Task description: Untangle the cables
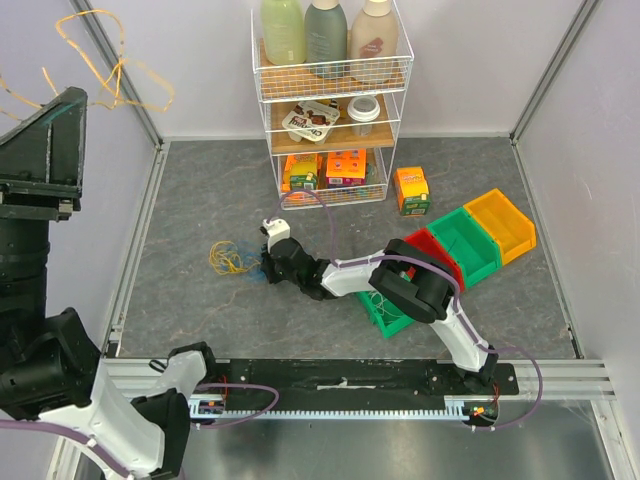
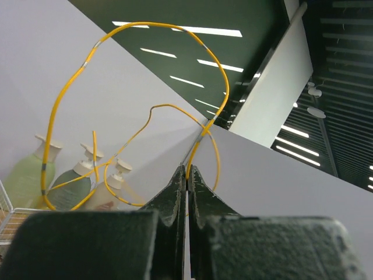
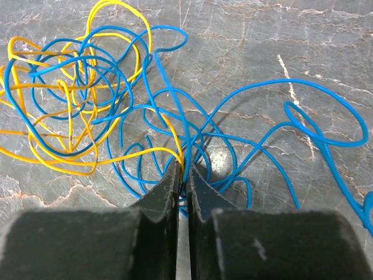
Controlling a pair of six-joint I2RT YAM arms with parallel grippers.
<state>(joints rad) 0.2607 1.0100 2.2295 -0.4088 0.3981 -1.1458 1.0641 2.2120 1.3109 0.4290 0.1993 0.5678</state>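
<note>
A yellow cable (image 2: 145, 26) hangs in wide loops in the air, and my left gripper (image 2: 187, 169) is shut on it. In the top view the left gripper (image 1: 79, 93) is raised high at the far left with the yellow loops (image 1: 115, 70) above it. A tangle of yellow and blue cables (image 3: 70, 99) lies on the grey table, seen in the top view (image 1: 230, 258) left of centre. My right gripper (image 3: 185, 170) is down at the table and shut on blue and yellow strands at the tangle's right edge. It also shows in the top view (image 1: 263, 270). A thin whitish cable lies in the green bin under the right arm; no dark grey cable shows.
A white wire shelf rack (image 1: 330, 70) with bottles, cups and small boxes stands at the back centre. An orange box (image 1: 411, 189) sits right of it. Red (image 1: 428, 245), green (image 1: 465, 240) and yellow (image 1: 500, 222) bins stand at the right; another green bin (image 1: 385, 312) lies under the right arm.
</note>
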